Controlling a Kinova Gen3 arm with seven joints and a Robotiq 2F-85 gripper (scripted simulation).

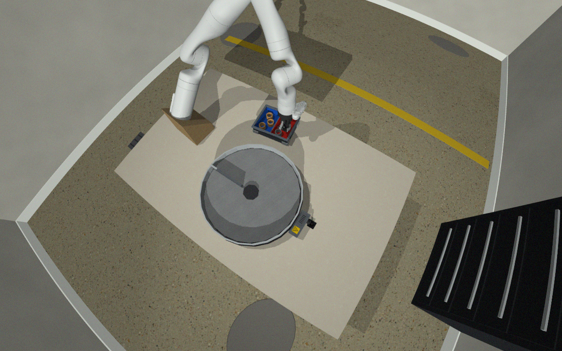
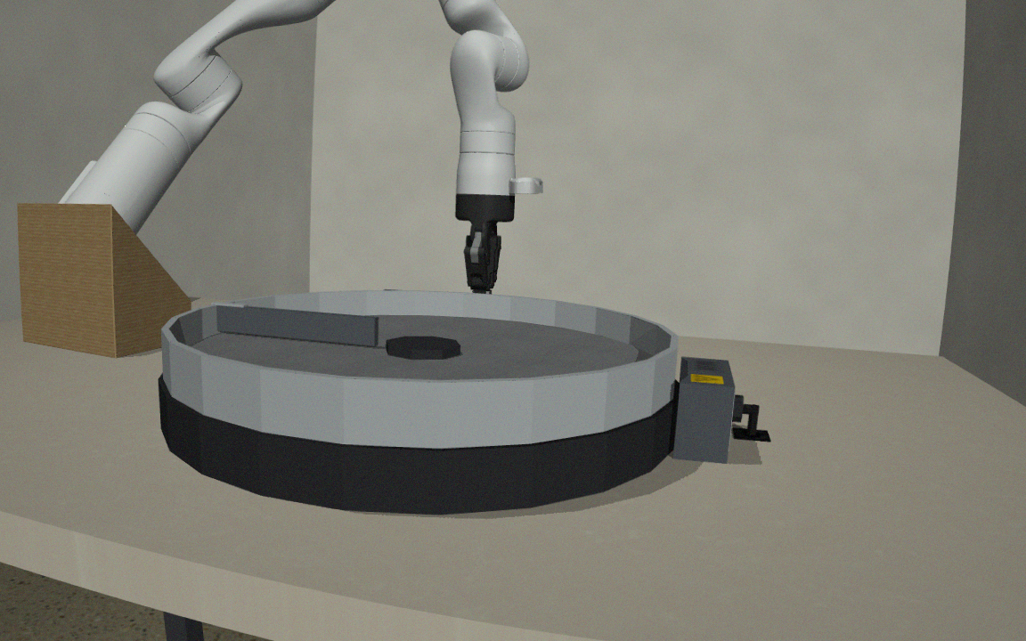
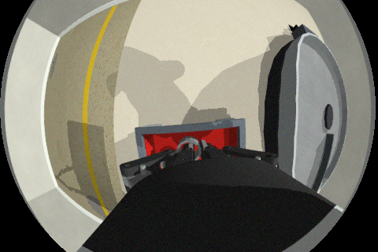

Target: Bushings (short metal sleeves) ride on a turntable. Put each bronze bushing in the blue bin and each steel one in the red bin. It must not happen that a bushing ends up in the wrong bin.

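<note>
My gripper points down over the red bin. It is shut on the wall of a steel bushing, a grey ring at the fingertips in the wrist view. Another steel bushing lies in the red bin near its front edge. The blue bin adjoins it and holds three bronze bushings. The turntable shows no bushing on its disc in the top view. The gap below the held bushing is hard to tell.
A raised bar crosses part of the turntable from its rim toward the dark hub. A grey motor box stands at its side. The arm's wooden wedge base stands left of the bins.
</note>
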